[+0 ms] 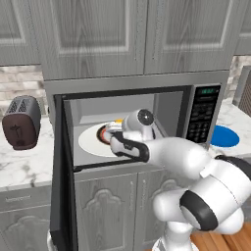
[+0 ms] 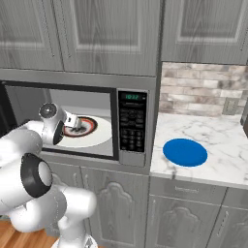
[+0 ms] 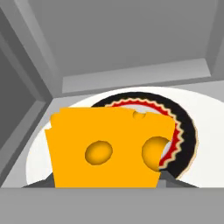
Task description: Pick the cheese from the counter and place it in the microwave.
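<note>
Cheese (image 3: pixel 107 148) hides the pincer (image 3: pixel 107 186) tips inside microwave (image 2: pixel 77 121).

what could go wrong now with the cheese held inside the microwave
1. The cheese hangs above a small dark-rimmed plate on the white turntable; released here, it could land on the plate's rim and tip or slide off.
2. The gripper reaches deep inside the microwave, so pulling back carelessly might clip the open door or the frame.
</note>
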You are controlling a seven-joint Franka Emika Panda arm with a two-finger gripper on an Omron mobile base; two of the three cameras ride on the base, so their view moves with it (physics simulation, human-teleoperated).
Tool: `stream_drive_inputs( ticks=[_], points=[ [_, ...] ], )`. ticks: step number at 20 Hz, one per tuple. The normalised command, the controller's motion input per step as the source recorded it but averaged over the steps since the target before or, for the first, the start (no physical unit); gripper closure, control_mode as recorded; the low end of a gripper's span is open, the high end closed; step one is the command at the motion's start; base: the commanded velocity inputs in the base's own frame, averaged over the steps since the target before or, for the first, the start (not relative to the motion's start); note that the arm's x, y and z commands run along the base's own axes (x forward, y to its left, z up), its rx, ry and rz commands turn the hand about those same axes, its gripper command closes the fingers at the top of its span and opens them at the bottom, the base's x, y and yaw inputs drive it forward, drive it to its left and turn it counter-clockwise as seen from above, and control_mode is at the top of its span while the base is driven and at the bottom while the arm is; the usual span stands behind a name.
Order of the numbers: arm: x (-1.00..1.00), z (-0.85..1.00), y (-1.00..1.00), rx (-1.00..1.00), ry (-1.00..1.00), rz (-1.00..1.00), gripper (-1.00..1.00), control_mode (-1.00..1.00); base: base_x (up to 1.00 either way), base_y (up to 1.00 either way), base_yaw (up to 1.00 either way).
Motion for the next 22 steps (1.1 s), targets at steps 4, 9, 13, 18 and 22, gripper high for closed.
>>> stream_drive_inputs(
  ticks=[4,9,13,18,22],
  points=[
    [0.26,-0.23,0.00,0.00,0.00,-0.02,1.00,-1.00,0.00,0.00,0.00],
    [0.14,-0.23,0.00,0.00,0.00,-0.03,1.00,-1.00,0.00,0.00,0.00],
    [0.23,-0.13,0.00,0.00,0.00,-0.03,1.00,-1.00,0.00,0.00,0.00],
    [0.25,-0.12,0.00,0.00,0.00,-0.02,1.00,-1.00,0.00,0.00,0.00],
    [0.15,-0.22,0.00,0.00,0.00,-0.01,1.00,-1.00,0.00,0.00,0.00]
  ],
)
